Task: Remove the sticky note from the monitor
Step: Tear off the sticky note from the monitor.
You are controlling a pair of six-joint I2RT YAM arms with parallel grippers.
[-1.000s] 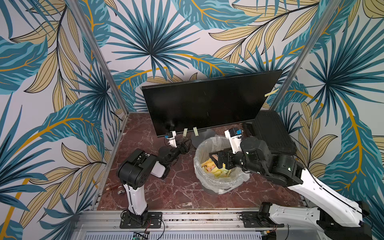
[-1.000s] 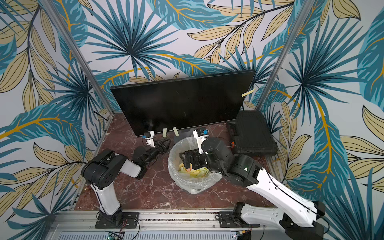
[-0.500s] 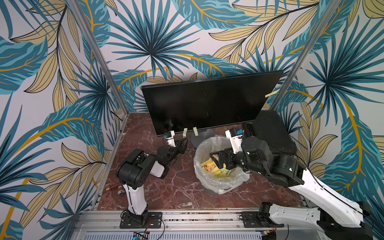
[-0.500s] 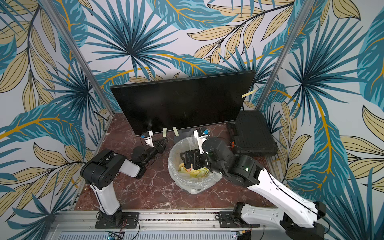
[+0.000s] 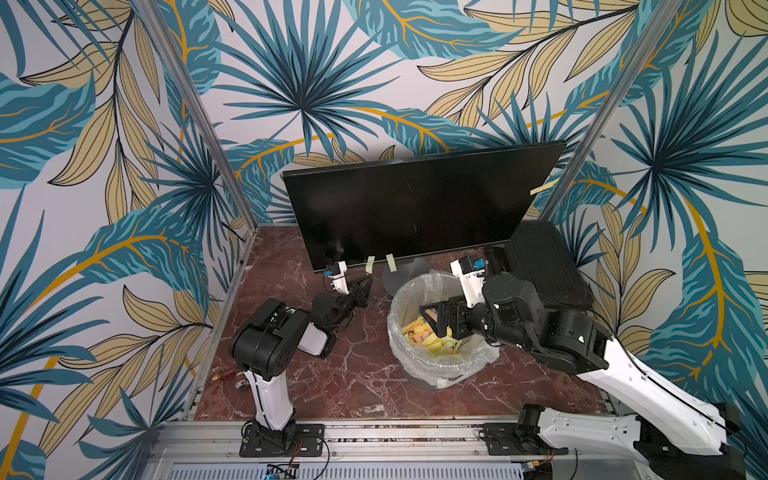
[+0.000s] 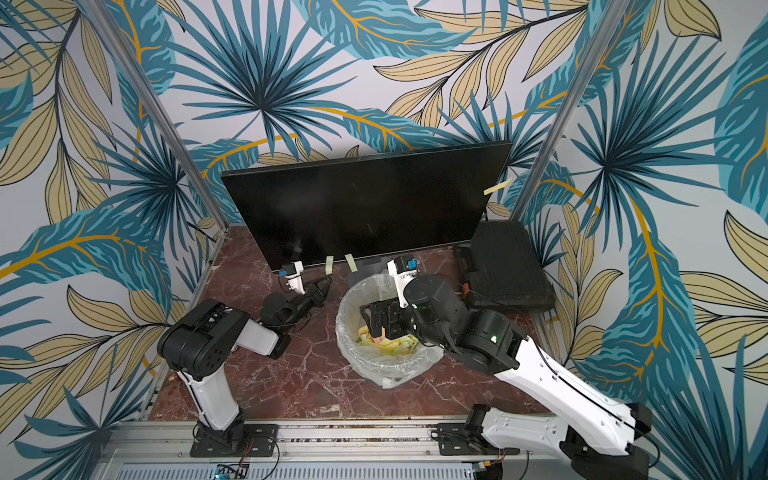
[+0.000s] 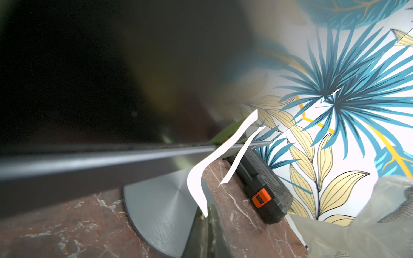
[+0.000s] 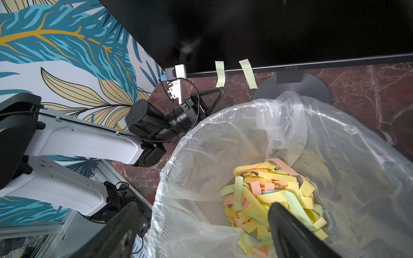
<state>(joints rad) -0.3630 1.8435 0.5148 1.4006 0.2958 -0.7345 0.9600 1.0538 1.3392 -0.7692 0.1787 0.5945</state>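
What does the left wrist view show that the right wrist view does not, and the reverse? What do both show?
Only the left wrist view: the black case with its orange latch, and, close up, the left gripper shut on the lower end of one sticky note. Only the right wrist view: coloured paper strips in the bin, below the open right gripper. Both: the monitor, its grey stand base, the second note hanging free.

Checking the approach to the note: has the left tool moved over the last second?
Hardly. The left tool has only closed on the hanging sticky note.
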